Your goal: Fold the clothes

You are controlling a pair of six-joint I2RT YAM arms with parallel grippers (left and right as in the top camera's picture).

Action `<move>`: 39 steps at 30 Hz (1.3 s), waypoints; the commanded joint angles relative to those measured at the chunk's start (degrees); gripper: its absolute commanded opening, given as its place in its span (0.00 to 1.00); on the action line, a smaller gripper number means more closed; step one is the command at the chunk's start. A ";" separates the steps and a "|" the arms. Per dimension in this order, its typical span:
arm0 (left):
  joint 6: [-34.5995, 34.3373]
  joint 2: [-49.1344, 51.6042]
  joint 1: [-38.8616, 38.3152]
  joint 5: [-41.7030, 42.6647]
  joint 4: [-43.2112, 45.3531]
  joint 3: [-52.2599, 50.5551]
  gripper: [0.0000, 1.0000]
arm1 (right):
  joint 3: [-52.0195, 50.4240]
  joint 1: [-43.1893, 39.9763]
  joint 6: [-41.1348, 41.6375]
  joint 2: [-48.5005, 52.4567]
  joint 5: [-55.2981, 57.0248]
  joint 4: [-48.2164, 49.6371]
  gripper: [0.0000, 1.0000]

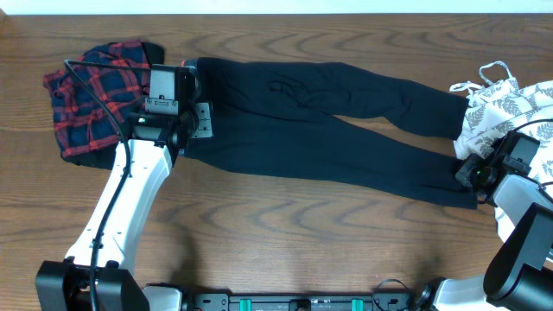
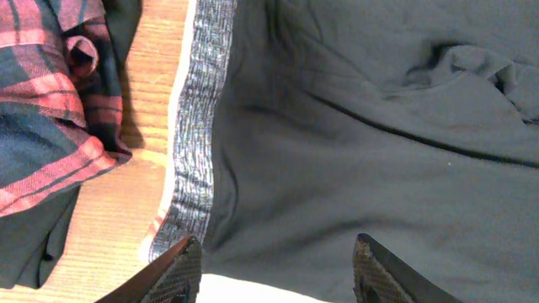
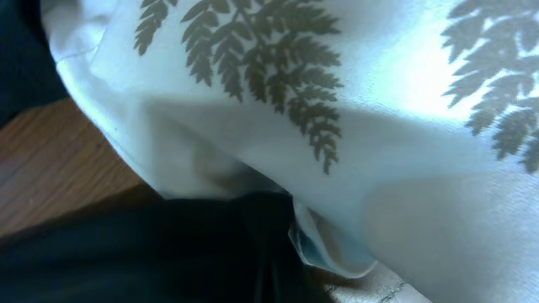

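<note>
The clothes lie on a wooden table. Long black leggings (image 1: 328,130) stretch flat from a grey waistband (image 2: 198,126) at the left to the ankles at the right. My left gripper (image 1: 200,121) hovers over the waistband end, its jaws (image 2: 276,244) open, with only the flat leggings (image 2: 379,151) below them. My right gripper (image 1: 467,173) is at the ankle end of the near leg. In the right wrist view its fingers are lost in dark leggings fabric (image 3: 126,252), under the white leaf-print top (image 3: 337,101).
A red-navy plaid piece (image 1: 95,99) lies crumpled at the far left, close to the waistband (image 2: 42,126). The leaf-print top (image 1: 510,108) is bunched at the right edge, beside the leggings' ankles. Bare wood runs along the front of the table (image 1: 302,242).
</note>
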 commanded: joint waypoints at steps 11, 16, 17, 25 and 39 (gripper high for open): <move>-0.55 -0.66 0.13 -0.07 -0.11 0.11 0.58 | 5.03 -0.68 -5.27 -10.16 -12.24 -4.35 0.47; -0.57 -0.66 0.13 -0.09 -0.11 0.11 0.58 | 5.77 -0.68 -5.33 -10.95 -9.60 -1.90 0.44; -0.57 -0.66 0.13 -0.07 -0.11 0.11 0.58 | 5.77 -0.66 -5.33 -10.16 -9.25 -1.55 0.41; -0.57 -0.66 0.11 -0.07 -0.13 0.11 0.58 | 5.77 -0.68 -6.01 0.02 -6.54 4.48 0.17; -0.57 -0.66 0.11 -0.07 -0.59 0.11 0.58 | 5.77 -4.22 -2.01 11.72 14.91 5.44 0.07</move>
